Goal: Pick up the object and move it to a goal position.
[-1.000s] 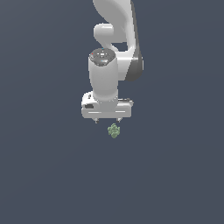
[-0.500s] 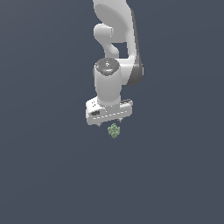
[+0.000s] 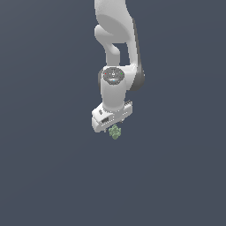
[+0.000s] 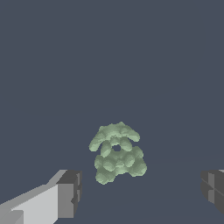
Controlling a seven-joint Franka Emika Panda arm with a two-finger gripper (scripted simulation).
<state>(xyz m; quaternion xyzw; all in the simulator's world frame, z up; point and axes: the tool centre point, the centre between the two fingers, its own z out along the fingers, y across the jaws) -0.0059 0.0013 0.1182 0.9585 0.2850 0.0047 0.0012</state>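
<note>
Your gripper (image 4: 140, 192) is wide open w/ nothing held; the pale-green knobbly clump (image 4: 117, 152) sits btwn the fingers, just ahead of the tips, so drop straight down imo.

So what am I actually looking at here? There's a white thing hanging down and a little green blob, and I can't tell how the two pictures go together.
These are computer renders of a simulated robot arm, white and jointed, reaching down over a plain dark grey surface. The exterior view comes from a camera off the arm and shows its lower part. The wrist view comes from a camera on the arm's wrist, looking down past its gripper; the grey blocks at either side are its two fingers, and the jaws stand wide apart. The little green blob is the object, a lumpy pale-green clump lying between the fingers with bare gaps on both sides. Nothing is held yet. In the exterior view the object peeks out just below the gripper.
</note>
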